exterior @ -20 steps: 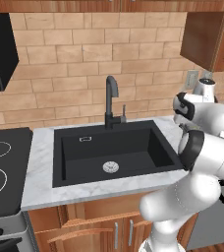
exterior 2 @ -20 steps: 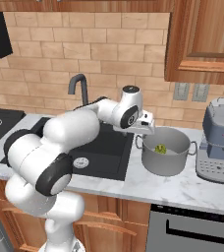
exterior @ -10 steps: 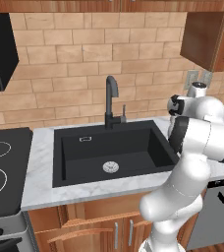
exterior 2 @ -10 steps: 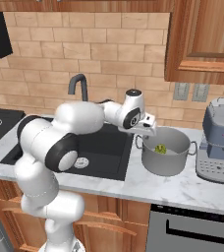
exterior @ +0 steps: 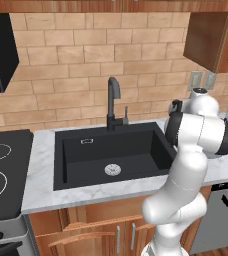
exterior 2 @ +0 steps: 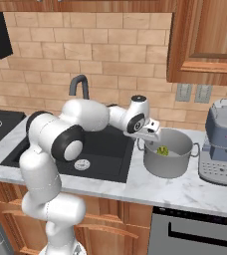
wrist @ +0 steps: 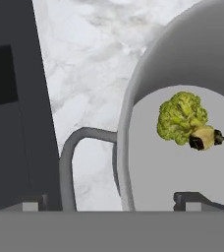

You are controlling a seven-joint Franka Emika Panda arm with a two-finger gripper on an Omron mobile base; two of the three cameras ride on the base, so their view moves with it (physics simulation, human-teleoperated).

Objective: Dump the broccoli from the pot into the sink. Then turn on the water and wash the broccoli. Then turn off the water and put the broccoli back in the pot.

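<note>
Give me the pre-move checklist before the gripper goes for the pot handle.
1. Gripper open, nothing held: ok.
2. Pot upright on the counter, right of the sink: ok.
3. Broccoli lying inside the pot: ok.
4. Loop handle on the sink side in the hand view, unobstructed: ok.
5. Faucet running no water: ok.
6. Fingers straddling the pot rim by the handle: cannot tell.
</note>
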